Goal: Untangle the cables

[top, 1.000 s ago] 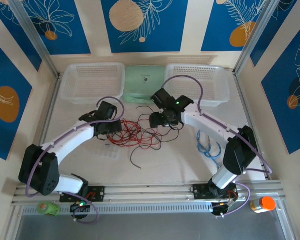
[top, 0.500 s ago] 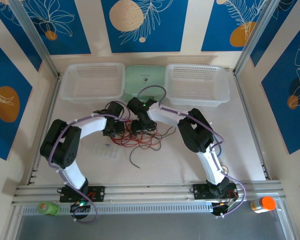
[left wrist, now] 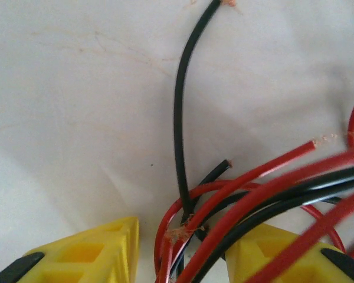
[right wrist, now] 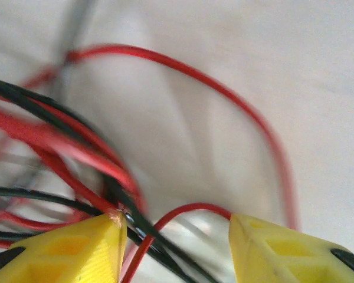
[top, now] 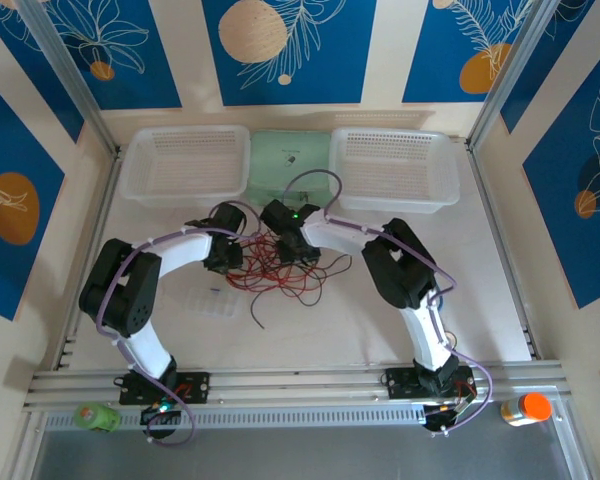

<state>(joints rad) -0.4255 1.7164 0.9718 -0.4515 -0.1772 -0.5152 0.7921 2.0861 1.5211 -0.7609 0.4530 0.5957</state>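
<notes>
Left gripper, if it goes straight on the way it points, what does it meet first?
Probably the cables: red and black strands cross between the left gripper's open fingers, with the table just behind, depth unclear.

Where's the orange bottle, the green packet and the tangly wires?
orange bottle (top: pixel 526 408), top external view, on its body.
green packet (top: pixel 290 165), top external view, on its middle.
cables (top: pixel 280 274), top external view, on the tangle's middle.

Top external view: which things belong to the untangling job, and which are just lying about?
Job: red cables, black cables.
Lying about: left basket, right basket, green pouch, clear tray, green bottle, orange bottle.
</notes>
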